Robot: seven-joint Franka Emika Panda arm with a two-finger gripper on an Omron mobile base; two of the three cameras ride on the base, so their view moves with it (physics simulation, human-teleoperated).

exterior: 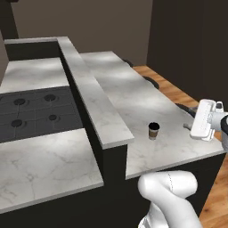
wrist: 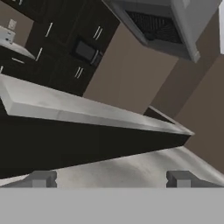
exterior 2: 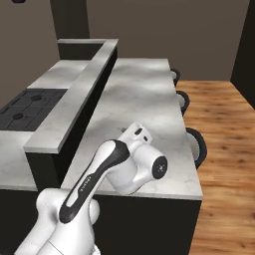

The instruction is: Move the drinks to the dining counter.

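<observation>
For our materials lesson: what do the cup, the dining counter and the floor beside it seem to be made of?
The cup: probably paper, matte brown wall under a dark lid. The dining counter: marble-like stone, white-grey with faint veins and a soft sheen. The floor: wood, orange-brown planks with visible seams. All rendered, so judged by look alone.

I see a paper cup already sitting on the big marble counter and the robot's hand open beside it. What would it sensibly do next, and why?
Probably pull the arm back and go for another drink. The paper cup stands upright on the dining counter, apart from the gripper, whose fingers are spread wide with nothing between them. No other drink is on this counter, so the job looks unfinished.
</observation>
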